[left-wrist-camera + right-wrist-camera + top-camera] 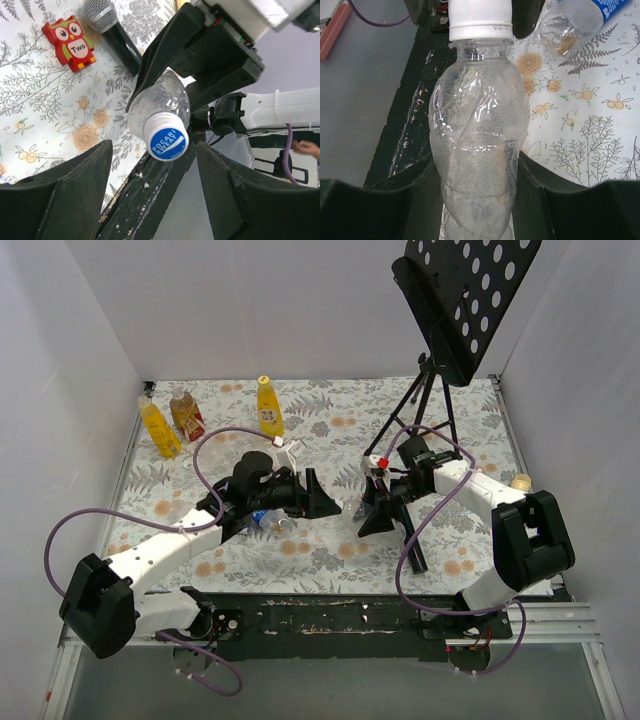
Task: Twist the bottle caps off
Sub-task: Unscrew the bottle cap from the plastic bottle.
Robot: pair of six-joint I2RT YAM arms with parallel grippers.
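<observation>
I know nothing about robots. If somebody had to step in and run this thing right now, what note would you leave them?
The right gripper is shut on the clear bottle, cap end aimed at the left arm.
The left gripper is open, its fingers either side of the blue-topped cap, not touching it.
Standing at the far left: a yellow juice bottle, a brown bottle, a second yellow juice bottle. A blue-labelled bottle lies on the table.
Done: no cap visibly off.
Left: probably close on this cap, twist it off, then do the rest.
</observation>
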